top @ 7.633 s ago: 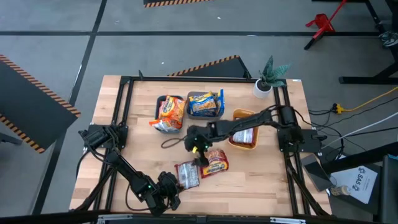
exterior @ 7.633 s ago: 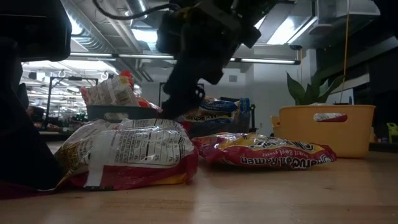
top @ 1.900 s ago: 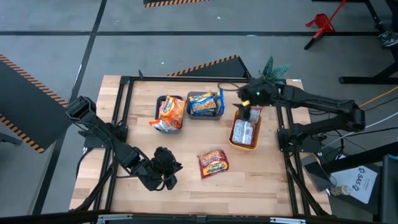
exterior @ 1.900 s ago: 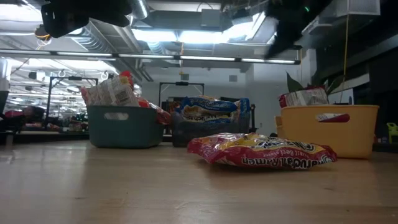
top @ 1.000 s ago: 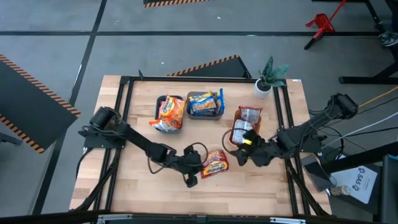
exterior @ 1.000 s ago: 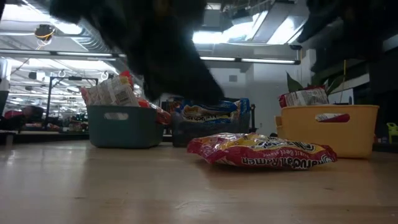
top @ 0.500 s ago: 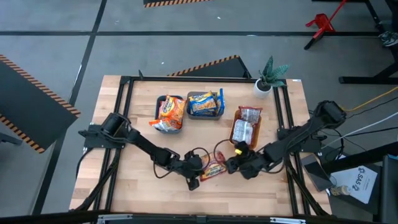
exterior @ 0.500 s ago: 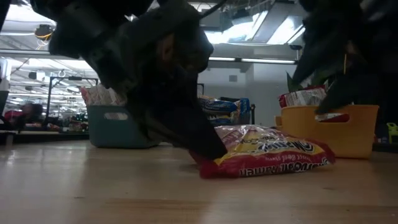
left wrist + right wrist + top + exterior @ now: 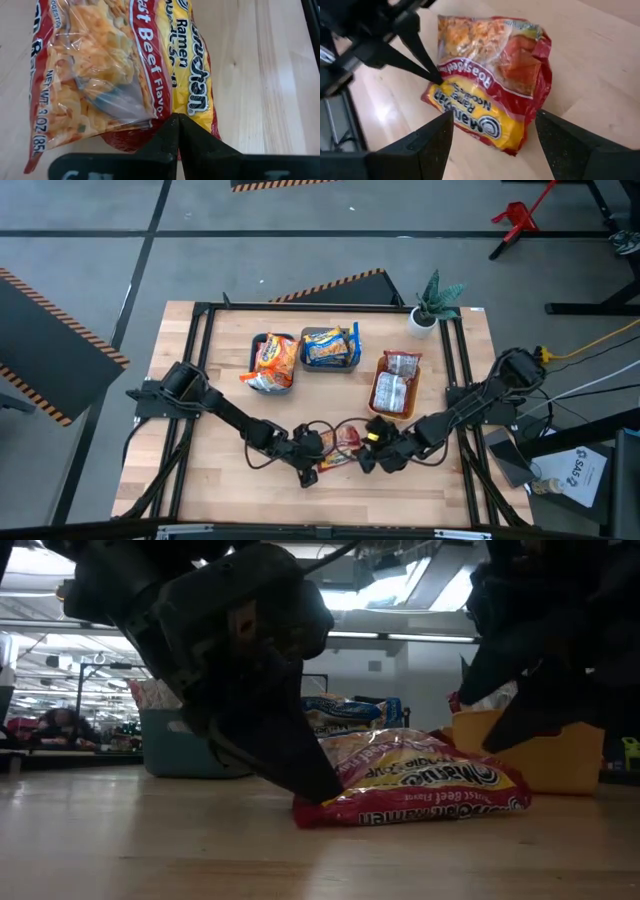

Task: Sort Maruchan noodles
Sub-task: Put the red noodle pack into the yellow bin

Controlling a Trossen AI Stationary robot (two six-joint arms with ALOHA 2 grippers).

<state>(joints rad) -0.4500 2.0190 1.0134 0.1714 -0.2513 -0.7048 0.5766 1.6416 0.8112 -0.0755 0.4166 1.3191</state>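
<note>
One Maruchan roast-beef packet point(image 9: 342, 444), red and yellow, lies on the table's near middle. My left gripper point(image 9: 316, 460) comes at it from the table's left, fingers shut, tips at its edge point(image 9: 175, 119). My right gripper point(image 9: 368, 448) hovers at the packet's right side, partly open. In the right wrist view its fingers point(image 9: 435, 145) stand on either side of the packet point(image 9: 490, 85), apart from it as far as I can see. Other packets fill three trays at the far side. My left gripper has its shut fingertips point(image 9: 175, 120) pushed against the packet's red edge point(image 9: 150, 131), slanting down from the table's left point(image 9: 322, 792). The packet rests with its lower edge point(image 9: 400, 815) on the wood, its printed face tipped up.
At the far middle a teal tray point(image 9: 254, 356) holds orange packets and a dark grey tray point(image 9: 304, 336) holds yellow-and-blue ones. An orange tray point(image 9: 376, 406) with silvery packets sits just beyond my right gripper. A potted plant point(image 9: 430, 305) stands at the far right corner. Bare wood lies to the near left.
My left gripper moved right up to the packet's left edge and pushed into it. My right gripper travelled left from beside the orange tray to the packet's right side. The packet, flat before, has tipped up and shifted slightly.
</note>
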